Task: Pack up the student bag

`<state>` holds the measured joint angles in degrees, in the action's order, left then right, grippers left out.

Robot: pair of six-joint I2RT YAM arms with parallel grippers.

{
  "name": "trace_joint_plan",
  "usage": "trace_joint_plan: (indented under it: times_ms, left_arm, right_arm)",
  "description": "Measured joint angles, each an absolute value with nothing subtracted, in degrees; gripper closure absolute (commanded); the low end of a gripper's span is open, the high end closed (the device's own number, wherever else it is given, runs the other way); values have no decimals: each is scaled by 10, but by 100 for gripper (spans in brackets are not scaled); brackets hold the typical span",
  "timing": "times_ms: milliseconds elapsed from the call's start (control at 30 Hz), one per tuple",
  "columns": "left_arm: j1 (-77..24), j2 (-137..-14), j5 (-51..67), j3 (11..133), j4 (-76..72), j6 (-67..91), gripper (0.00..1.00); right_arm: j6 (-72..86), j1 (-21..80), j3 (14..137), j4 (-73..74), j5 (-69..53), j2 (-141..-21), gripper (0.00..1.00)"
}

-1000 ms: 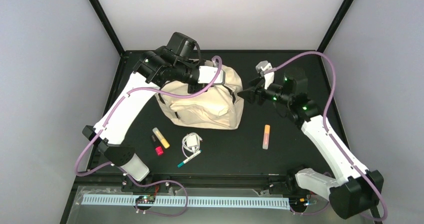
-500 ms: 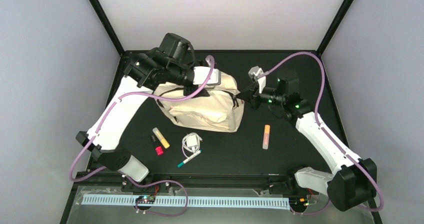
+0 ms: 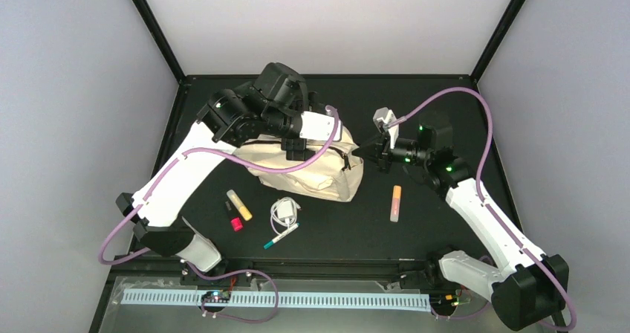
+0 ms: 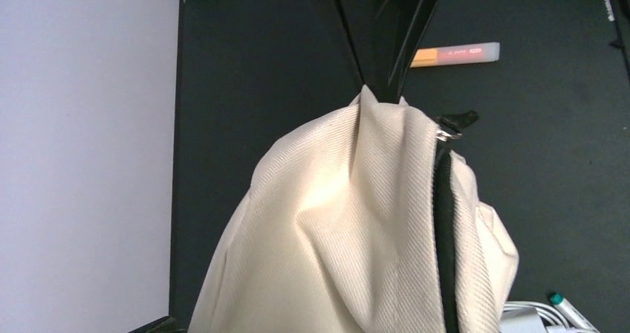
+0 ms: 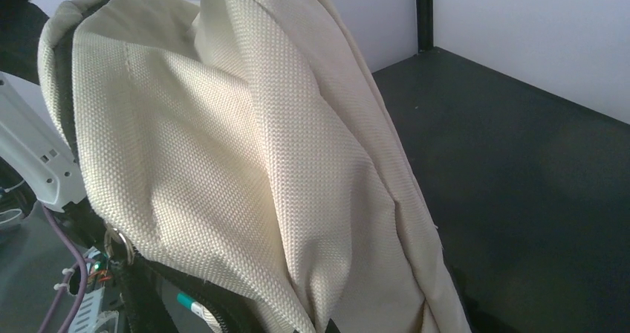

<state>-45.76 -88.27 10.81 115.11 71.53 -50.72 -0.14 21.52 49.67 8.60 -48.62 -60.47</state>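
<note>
pinching just a small peak of cloth at the right end of the student bag point(image 3: 319, 171), the right gripper point(image 4: 381, 86) has its jaws pressed together on it. bag lies slumped mid-table. left gripper point(image 3: 297, 149) hangs over the bag's top; it's spread wide. risks: the thin fold slips out on any pull, or the whole bag drags instead of opening and sweeps the charger point(image 3: 285, 212) and pen point(image 3: 281, 236) near its front edge.

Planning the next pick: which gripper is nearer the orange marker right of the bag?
Right. The right gripper, shut on the right end of the student bag, is just beyond the orange marker; the left gripper hangs over the bag's top, farther left.
</note>
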Motion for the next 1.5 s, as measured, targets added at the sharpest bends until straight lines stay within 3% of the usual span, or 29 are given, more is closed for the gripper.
trace_joint_plan:
  times_ms: [167, 500, 833, 900, 967, 1033, 1067, 1133, 1333, 1500]
  left_arm:
    - [-466, -898, 86, 1149, 705, -501, 1]
    - [-456, -898, 161, 1321, 745, -460, 1]
    - [-367, -947, 131, 1292, 750, -443, 2]
    - [-364, -954, 147, 1258, 757, -448, 14]
    - [-364, -954, 164, 1230, 768, -452, 45]
    - [-364, -952, 179, 1214, 771, -457, 87]
    - [-364, -951, 183, 1211, 771, -460, 97]
    - [-364, -948, 194, 1209, 771, -462, 98]
    - [-364, -936, 197, 1206, 774, -464, 98]
    - [-364, -930, 196, 1204, 775, -463, 98]
  right_arm:
    - [-1, 215, 497, 87, -485, -600, 99]
    - [-2, 215, 497, 90, -479, -601, 99]
    - [-8, 215, 498, 98, -473, -602, 99]
    - [-8, 215, 498, 99, -465, -602, 99]
    - [-8, 215, 502, 102, -454, -604, 99]
    - [-7, 215, 507, 104, -444, -608, 93]
    - [-5, 215, 508, 104, -437, -609, 87]
    - [-1, 215, 510, 109, -426, -609, 76]
    - [14, 215, 527, 137, -374, -577, 55]
    - [28, 215, 525, 146, -360, -486, 55]
